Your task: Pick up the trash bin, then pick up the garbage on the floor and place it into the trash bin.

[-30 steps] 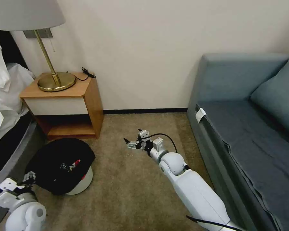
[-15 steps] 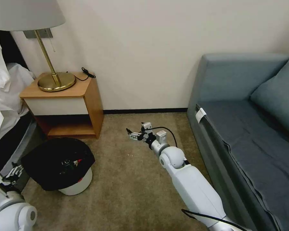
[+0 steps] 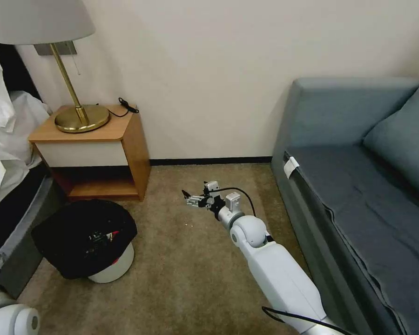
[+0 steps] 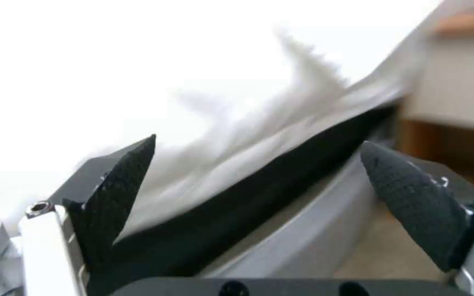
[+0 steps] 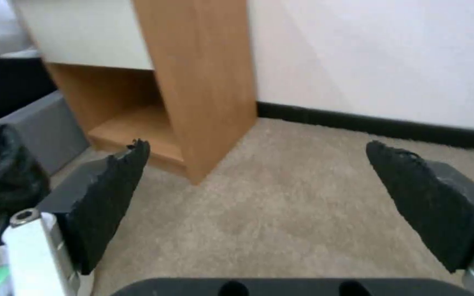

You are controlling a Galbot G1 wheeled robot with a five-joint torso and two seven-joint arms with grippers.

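Note:
The trash bin (image 3: 112, 267), white with a black bag (image 3: 70, 246) over its rim, stands on the carpet in front of the nightstand. Garbage lies inside it, with a red-and-white wrapper (image 3: 111, 236) showing. My left gripper (image 4: 259, 142) is open and empty near the bed's edge, well clear of the bin; in the head view its arm (image 3: 7, 318) is at the lower left corner. My right gripper (image 3: 187, 197) hovers open over the carpet mid-room, with nothing between its fingers (image 5: 111, 193). The bag's edge (image 5: 1, 176) shows beside it in the right wrist view.
A wooden nightstand (image 3: 97, 153) with a brass lamp (image 3: 81, 116) stands against the wall, and the bed (image 3: 4, 153) is on the left. A grey-blue sofa (image 3: 358, 186) lines the right side. Bare carpet (image 3: 186, 270) lies between them, with tiny white specks (image 3: 187, 226).
My left gripper has drawn back from the bin's bag toward the lower left. The bin stands upright much as before. The right gripper has shifted slightly farther from me.

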